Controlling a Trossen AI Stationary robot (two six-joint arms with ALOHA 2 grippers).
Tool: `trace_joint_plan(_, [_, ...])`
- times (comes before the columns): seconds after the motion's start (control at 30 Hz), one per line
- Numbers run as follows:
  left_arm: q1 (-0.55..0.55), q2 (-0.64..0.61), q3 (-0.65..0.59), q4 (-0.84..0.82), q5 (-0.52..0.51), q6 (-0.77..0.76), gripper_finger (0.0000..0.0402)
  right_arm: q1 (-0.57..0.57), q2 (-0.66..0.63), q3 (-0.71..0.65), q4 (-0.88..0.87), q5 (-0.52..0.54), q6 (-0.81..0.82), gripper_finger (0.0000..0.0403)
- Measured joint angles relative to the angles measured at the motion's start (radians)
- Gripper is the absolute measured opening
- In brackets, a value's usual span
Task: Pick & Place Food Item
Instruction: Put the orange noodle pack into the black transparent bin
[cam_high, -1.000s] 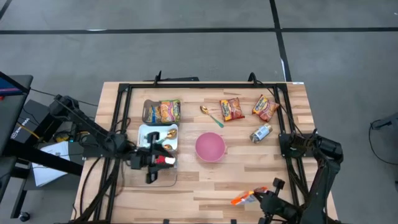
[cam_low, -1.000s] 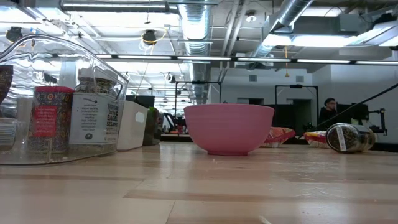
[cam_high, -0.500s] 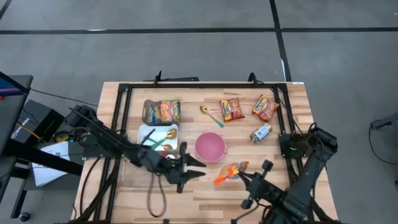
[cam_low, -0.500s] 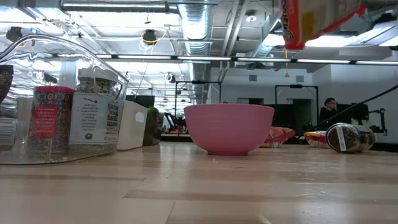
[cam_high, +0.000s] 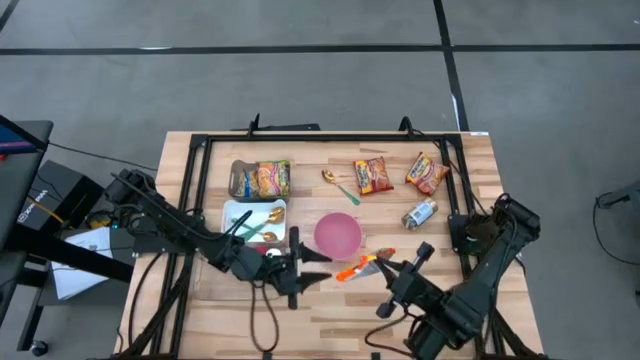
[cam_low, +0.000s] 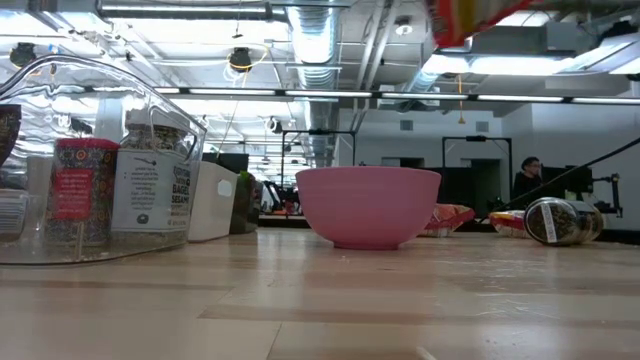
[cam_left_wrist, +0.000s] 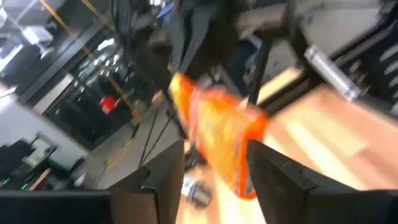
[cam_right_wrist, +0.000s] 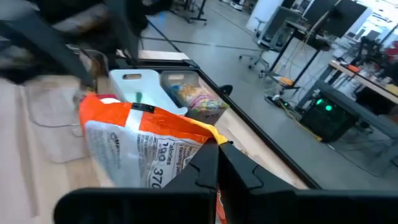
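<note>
An orange snack packet (cam_high: 358, 267) hangs above the table just near of the pink bowl (cam_high: 338, 235). My right gripper (cam_right_wrist: 216, 149) is shut on it, reaching in from the table's right. The packet (cam_low: 468, 14) also shows at the top of the low view, higher than the bowl (cam_low: 368, 205). My left gripper (cam_high: 318, 270) comes level from the left and is open. In the left wrist view its two fingers (cam_left_wrist: 163, 180) stand on either side of the packet's free end (cam_left_wrist: 219, 138). My right gripper pinches the packet's right-hand end (cam_right_wrist: 200, 144) between its two shut fingers. It comes from the table's right, pointing nearly level and a little down. The packet is lifted clear of the table and sticks out toward the left gripper. Whether my left gripper touches the packet cannot be told.
A clear container (cam_low: 100, 170) with spice jars stands at the near left. Behind it are a white tray (cam_high: 232, 212) of spoons and a tray (cam_high: 238, 178) of noodle packs. At the back right lie two snack packets (cam_high: 372, 175), a spoon (cam_high: 340, 186) and a jar (cam_high: 420, 213).
My right gripper has carried the packet from the table's near edge up and toward the far left, to just near of the bowl. My left gripper has swung from the clear container toward the right and tipped up level, facing the packet.
</note>
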Motion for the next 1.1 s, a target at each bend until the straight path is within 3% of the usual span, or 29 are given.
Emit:
trace_joint_plan(0.17, [0.021,0.015,0.0,0.034,0.012,-0.043,0.0206,-0.039,0.006,0.0,0.072,-0.008,-0.099,0.0])
trace_joint_plan(0.33, [0.075,0.041,0.0,0.107,0.126,-0.122,0.0231,-0.081,0.006,0.0,0.164,-0.024,-0.222,0.0])
trace_joint_plan(0.53, [0.105,0.061,0.0,0.121,0.213,-0.159,0.0237,-0.093,0.006,0.0,0.155,-0.024,-0.228,0.0])
trace_joint_plan(1.1, [0.133,0.082,0.002,0.164,0.202,-0.254,0.0237,-0.115,0.006,-0.008,0.202,0.032,-0.237,0.0])
